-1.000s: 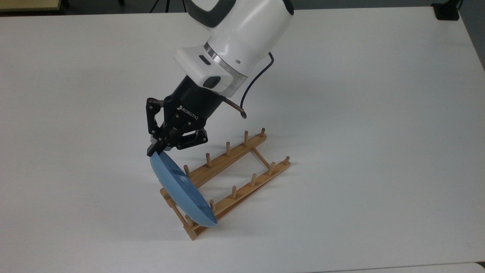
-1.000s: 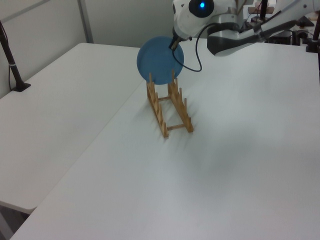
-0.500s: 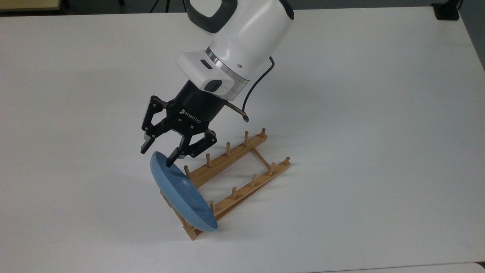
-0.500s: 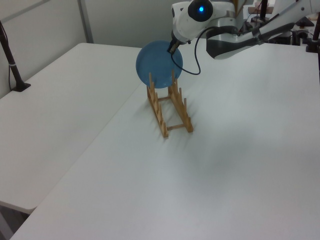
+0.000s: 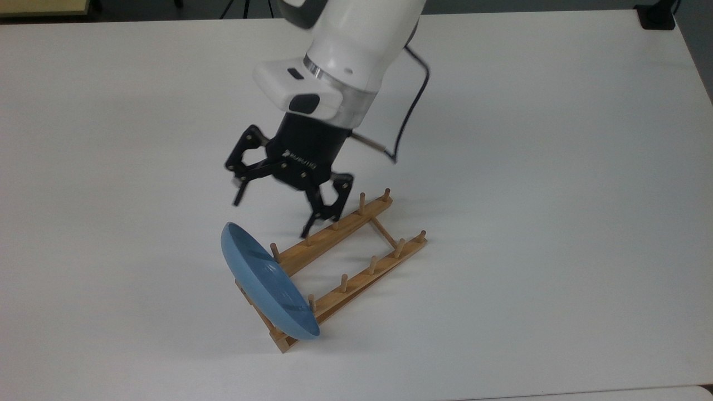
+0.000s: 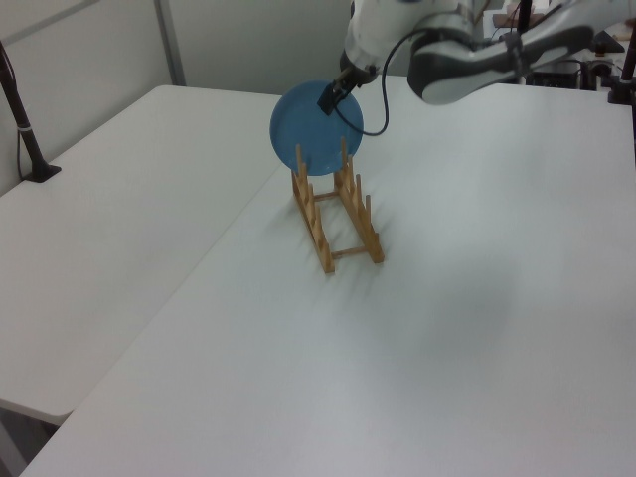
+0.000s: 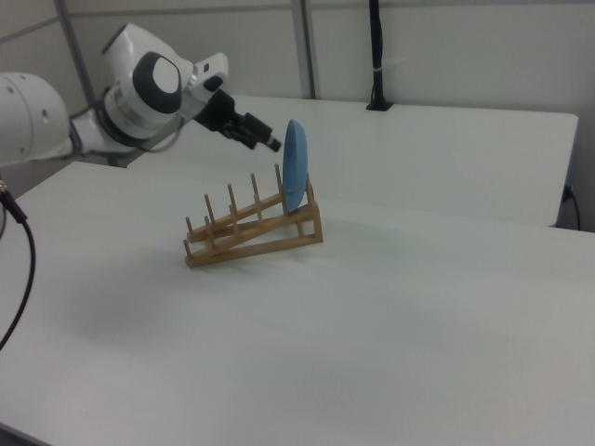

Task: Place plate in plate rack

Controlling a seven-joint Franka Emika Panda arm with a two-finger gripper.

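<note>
Your plate (image 5: 266, 284) stands on edge in the end slot of the plate rack (image 5: 340, 267), leaning against the pegs there and resting on the two rails. The gripper (image 5: 274, 214) hangs off to the side of the plate, about level with its upper rim, its fingers (image 5: 309, 228) spread wide and pinching nothing. By my reading, placement is done and you are in the release step. Next, lift clear of the rack without brushing that rim.

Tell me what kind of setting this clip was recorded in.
Probably a robotics lab or test room, not a kitchen: a robot arm with an open claw works over bare white tables, where a wooden plate rack holds one blue plate. Partition walls stand behind.
</note>
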